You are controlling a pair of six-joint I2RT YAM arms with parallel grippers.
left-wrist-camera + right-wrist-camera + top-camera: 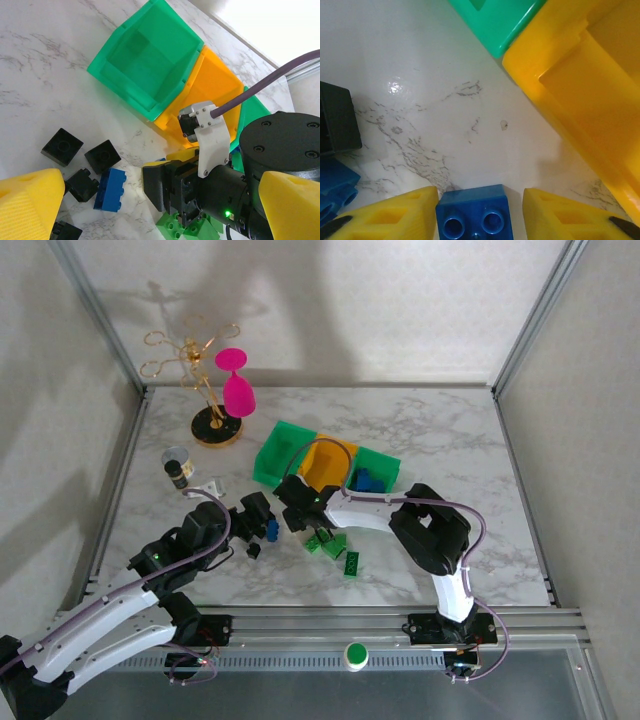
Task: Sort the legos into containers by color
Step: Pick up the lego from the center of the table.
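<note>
Enclosure: pale walls (350, 300) on 3 sides, shadows on the rear one. White marble-pattern table (450, 440). A row of 3 containers (268, 466) sits mid-table, with blue legos (368, 481) in the right green one. Right gripper (479, 196) is spread, its fingers straddling 1 blue brick (474, 215) on the table near the yellow bin (590, 75). Left gripper (258, 520) is spread and empty, beside black legos (82, 160). Green legos (335, 548) lie loose in front.
</note>
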